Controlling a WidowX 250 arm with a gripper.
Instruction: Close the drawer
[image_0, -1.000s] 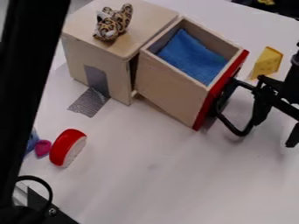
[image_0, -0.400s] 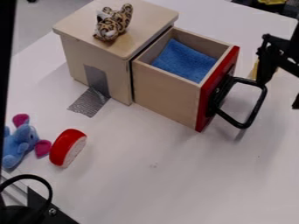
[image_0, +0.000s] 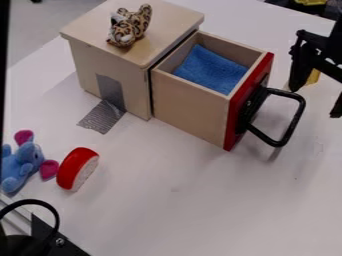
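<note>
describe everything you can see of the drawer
The drawer is an open-topped box of pale, smooth material that looks like wood. It stands well out of the matching cabinet, upright and not closed. Its red front faces right and carries a black loop handle that sticks outward. A rumpled blue cloth lies inside. The gripper hangs open by the handle's upper corner; whether they touch, I cannot tell.
</note>
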